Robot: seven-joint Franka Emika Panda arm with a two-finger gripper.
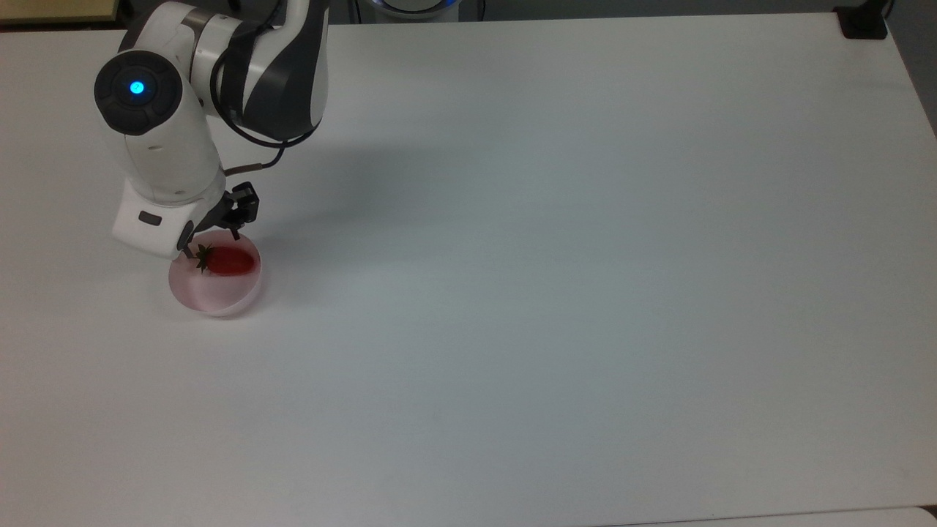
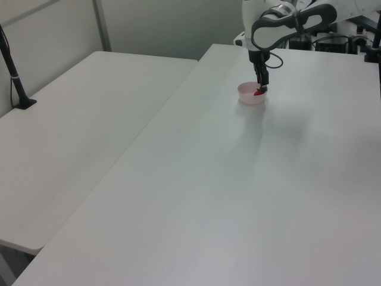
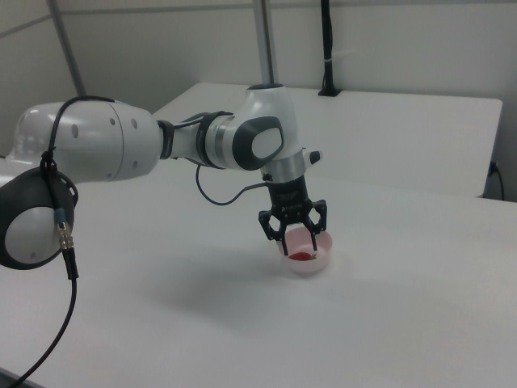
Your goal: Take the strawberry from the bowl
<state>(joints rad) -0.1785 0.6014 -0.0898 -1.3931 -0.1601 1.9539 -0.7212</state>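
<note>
The small pale pink bowl stands on the white table near the top view's left edge. A glossy red strawberry lies inside it, green stem end toward the top view's left. My gripper hangs just above the bowl's far rim, open, with nothing between its fingers. In the right view the gripper has its fingers spread over the bowl, and the strawberry rests below them. In the left view the gripper sits over the bowl, with the strawberry a red spot inside.
The white table stretches wide toward the top view's right. A second white table stands at the left view's left, carrying a black post. A black mount sits at the top view's upper right corner.
</note>
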